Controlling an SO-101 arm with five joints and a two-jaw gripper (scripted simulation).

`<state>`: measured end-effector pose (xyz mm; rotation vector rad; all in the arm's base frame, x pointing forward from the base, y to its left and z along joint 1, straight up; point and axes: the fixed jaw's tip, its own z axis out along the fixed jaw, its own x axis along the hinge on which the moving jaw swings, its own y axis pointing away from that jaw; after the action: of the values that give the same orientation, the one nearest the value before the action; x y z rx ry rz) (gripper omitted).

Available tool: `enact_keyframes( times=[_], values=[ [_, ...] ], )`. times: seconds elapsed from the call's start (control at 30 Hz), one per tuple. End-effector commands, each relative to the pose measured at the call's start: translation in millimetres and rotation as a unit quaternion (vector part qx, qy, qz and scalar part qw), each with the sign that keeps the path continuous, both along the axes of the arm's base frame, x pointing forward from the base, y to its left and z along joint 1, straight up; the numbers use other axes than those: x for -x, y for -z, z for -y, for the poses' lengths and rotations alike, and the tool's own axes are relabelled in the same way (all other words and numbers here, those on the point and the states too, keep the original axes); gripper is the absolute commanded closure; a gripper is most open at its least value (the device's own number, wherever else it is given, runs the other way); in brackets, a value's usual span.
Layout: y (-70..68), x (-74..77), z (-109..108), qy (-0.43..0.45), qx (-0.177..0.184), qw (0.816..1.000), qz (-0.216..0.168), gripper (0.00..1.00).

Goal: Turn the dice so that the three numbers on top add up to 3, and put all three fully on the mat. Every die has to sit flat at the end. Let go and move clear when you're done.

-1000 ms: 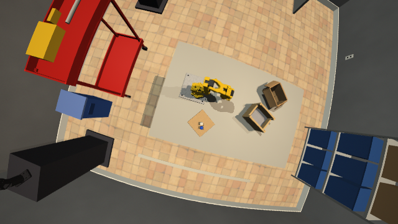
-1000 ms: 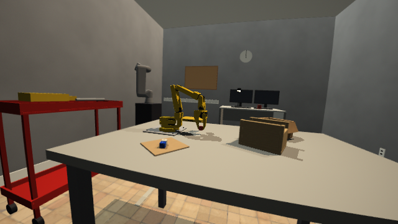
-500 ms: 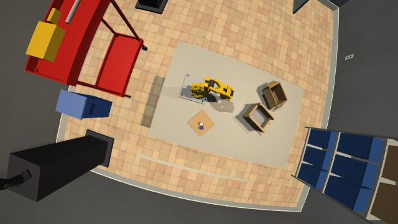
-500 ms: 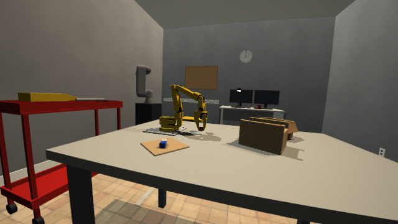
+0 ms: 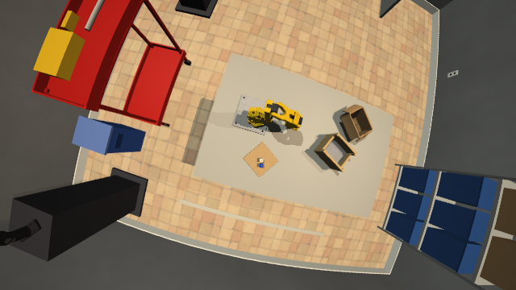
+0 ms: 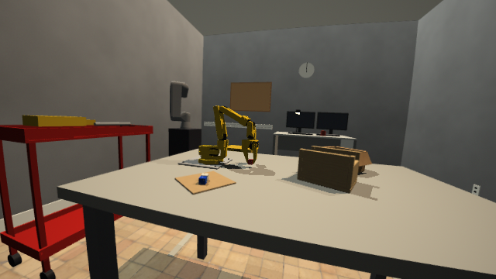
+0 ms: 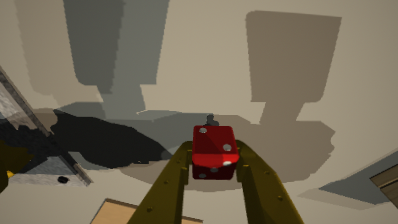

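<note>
In the wrist view my gripper (image 7: 215,172) is shut on a red die (image 7: 214,151) and holds it close above the table top. In the exterior view the gripper (image 6: 251,160) hangs low beside the arm's base with the red die (image 6: 251,160) at its tip. A tan square mat (image 6: 208,182) lies nearer the table's front, apart from the gripper. A blue die (image 6: 203,180) and a white die (image 6: 205,175) sit on it, touching or nearly so. From above the mat (image 5: 260,156) carries the white die (image 5: 260,160) and the blue die (image 5: 261,165).
Two open cardboard boxes (image 5: 334,151) (image 5: 355,122) stand on the table to the right of the arm. The arm's grey base plate (image 5: 251,113) is at the back. A corner of the mat (image 7: 120,210) shows at the wrist view's bottom edge.
</note>
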<state>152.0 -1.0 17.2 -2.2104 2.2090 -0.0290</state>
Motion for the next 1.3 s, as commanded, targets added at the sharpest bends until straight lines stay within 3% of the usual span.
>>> enact_keyframes(
  times=[0.0, 1.27],
  values=[
    [4.6, 3.0, -2, -0.005, -0.001, 1.0, -0.009, 1.0],
    [16.1, 3.1, -2, -0.005, -0.001, 1.0, -0.009, 1.0]
  ],
)
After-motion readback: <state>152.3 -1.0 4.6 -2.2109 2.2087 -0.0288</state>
